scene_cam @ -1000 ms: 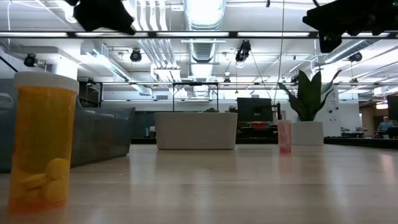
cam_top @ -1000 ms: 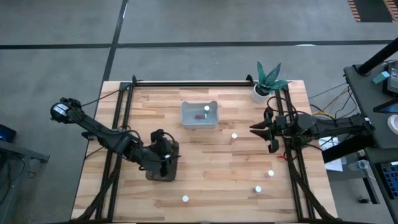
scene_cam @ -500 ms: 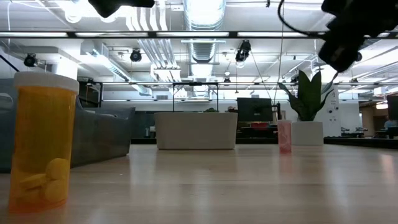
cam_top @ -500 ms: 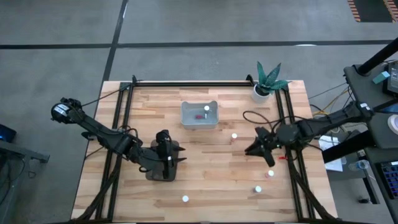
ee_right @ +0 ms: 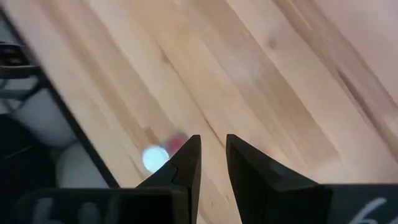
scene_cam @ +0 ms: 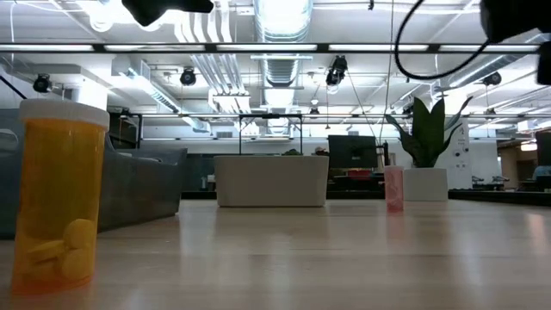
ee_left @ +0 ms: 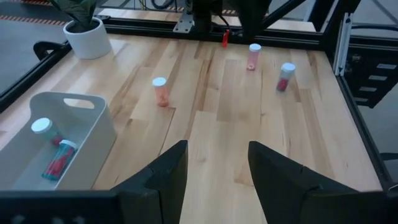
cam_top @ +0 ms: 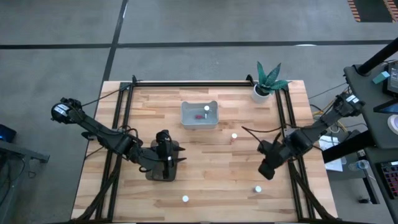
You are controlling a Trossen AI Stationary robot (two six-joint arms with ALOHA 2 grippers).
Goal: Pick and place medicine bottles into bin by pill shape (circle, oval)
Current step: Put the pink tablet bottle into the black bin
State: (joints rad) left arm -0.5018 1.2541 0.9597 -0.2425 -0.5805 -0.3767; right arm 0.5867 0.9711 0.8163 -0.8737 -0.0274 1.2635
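From above, the bin (cam_top: 199, 116) holds a bottle or two; three bottles (cam_top: 234, 135) stand loose on the table (cam_top: 205, 162). The left gripper (cam_top: 166, 159) hovers over a dark bin. At table height, an amber bottle (scene_cam: 58, 198) waits. Left wrist: fingers (ee_left: 168, 174) apart, empty. Right wrist: right gripper (ee_right: 211, 159) narrow, empty, above a bottle (ee_right: 163, 151).

White-capped bottles (cam_top: 234, 135) stand upright, scattered on the wood – one mid-table, two near the front edge (cam_top: 185, 199), (cam_top: 257, 188). Amber one w/ pale pills (scene_cam: 58, 207) close to the low cam. Two more lie in the white bin (ee_left: 93, 140).
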